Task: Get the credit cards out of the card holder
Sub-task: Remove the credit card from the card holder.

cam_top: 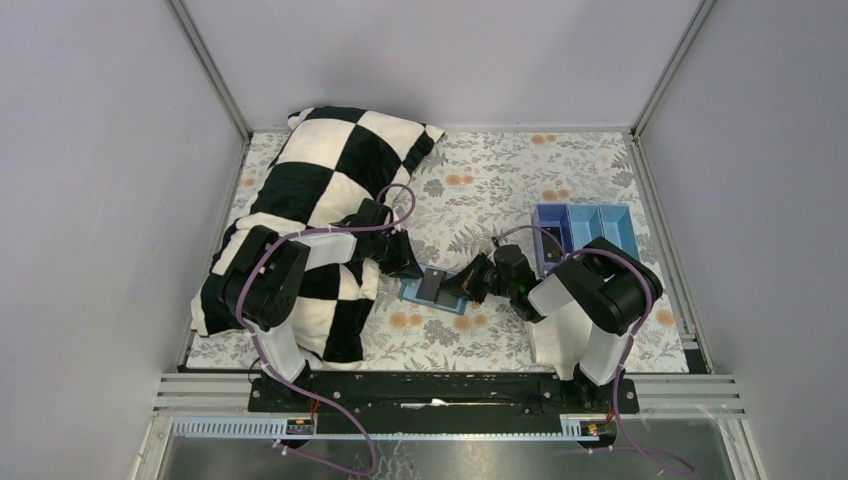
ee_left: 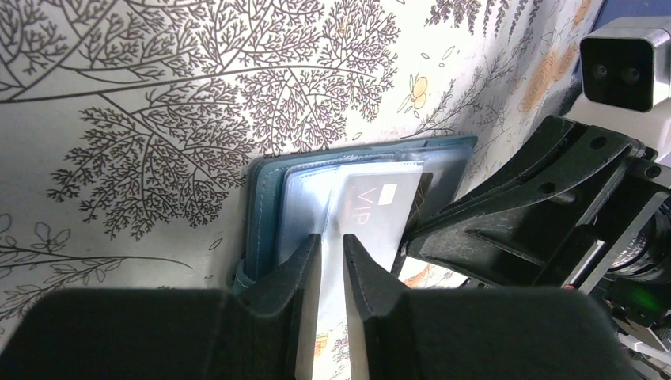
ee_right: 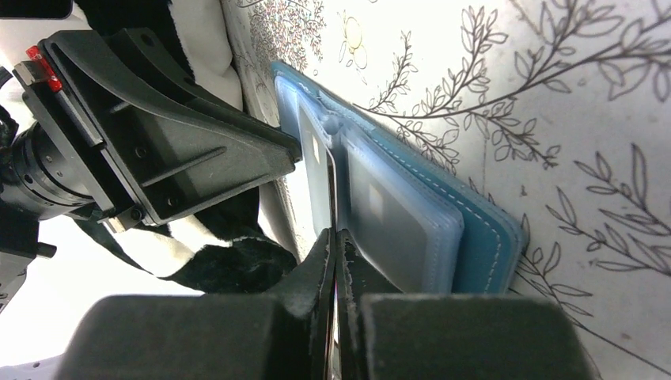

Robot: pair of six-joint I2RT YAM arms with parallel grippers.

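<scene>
The teal card holder [cam_top: 432, 290] lies open on the floral cloth between both grippers. It shows in the left wrist view [ee_left: 261, 206] and the right wrist view [ee_right: 483, 229] with its clear sleeves fanned up. My left gripper [cam_top: 408, 265] has its fingers a narrow gap apart, closed on a clear sleeve [ee_left: 332, 241]. A silver "VIP" card [ee_left: 380, 206] sticks out of the sleeves beside them. My right gripper [cam_top: 462, 288] is shut on the thin edge of a dark card [ee_right: 333, 198], fingertips pinched together [ee_right: 334, 237]. Each wrist view shows the other gripper close by.
A black-and-white checked pillow [cam_top: 330, 190] lies under and behind the left arm, and shows in the right wrist view [ee_right: 221, 253]. A blue tray with compartments [cam_top: 585, 225] stands right of the right gripper. Grey walls close in the table on three sides.
</scene>
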